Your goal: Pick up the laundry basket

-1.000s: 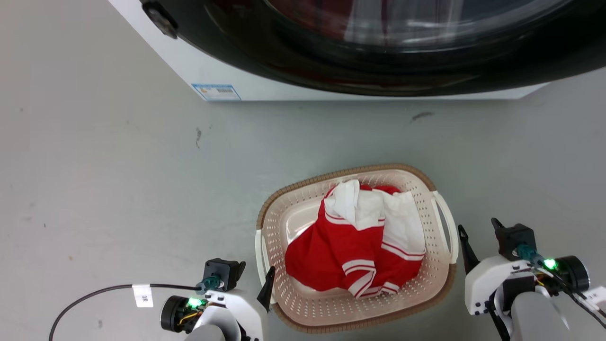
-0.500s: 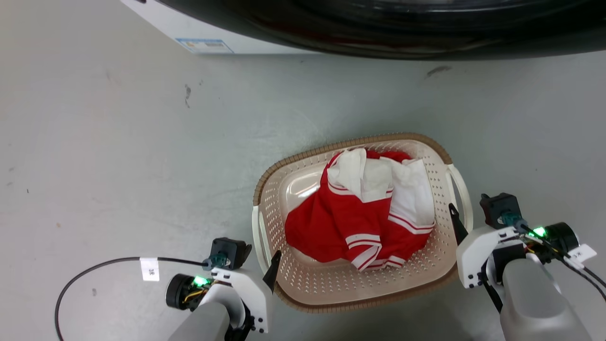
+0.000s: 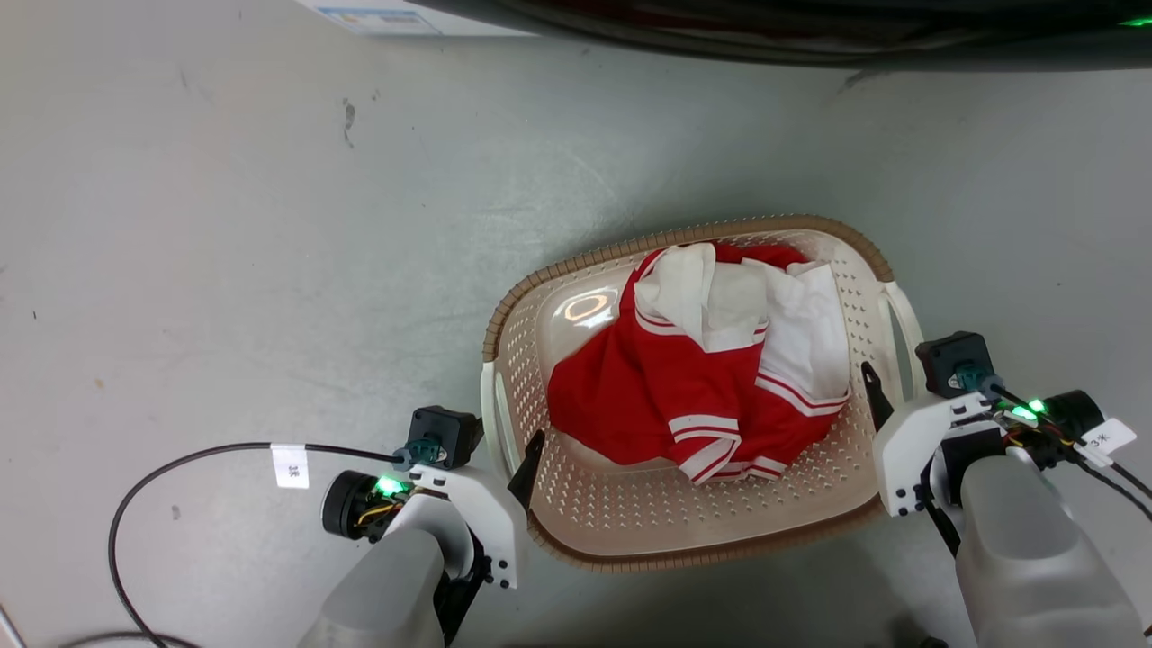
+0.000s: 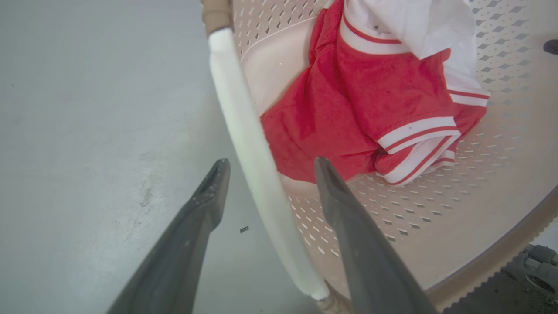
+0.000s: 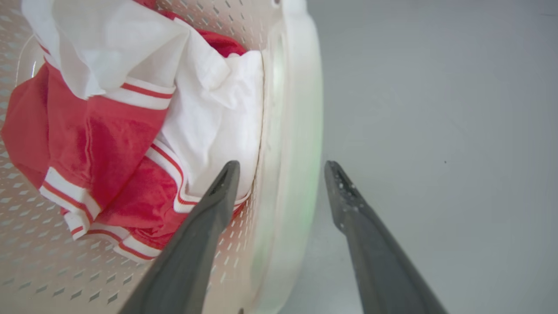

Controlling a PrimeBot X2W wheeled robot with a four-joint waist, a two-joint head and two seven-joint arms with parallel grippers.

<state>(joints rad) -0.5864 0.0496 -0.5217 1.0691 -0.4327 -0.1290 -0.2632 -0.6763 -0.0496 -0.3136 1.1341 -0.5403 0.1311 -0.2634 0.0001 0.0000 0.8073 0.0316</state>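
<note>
Wrist views: left jaws spread astride laundry basket (image 3: 630, 517) handle (image 4: 248, 144); right jaws likewise.

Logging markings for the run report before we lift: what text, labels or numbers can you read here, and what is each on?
"3" plus a character I can't make out: left white tag, on a black cable.
"3" plus an unclear character: right white tag, on wiring.
Blue-edged sticker at the head view's top edge: print too small to read.
Laundry basket and clothes: no text.
</note>
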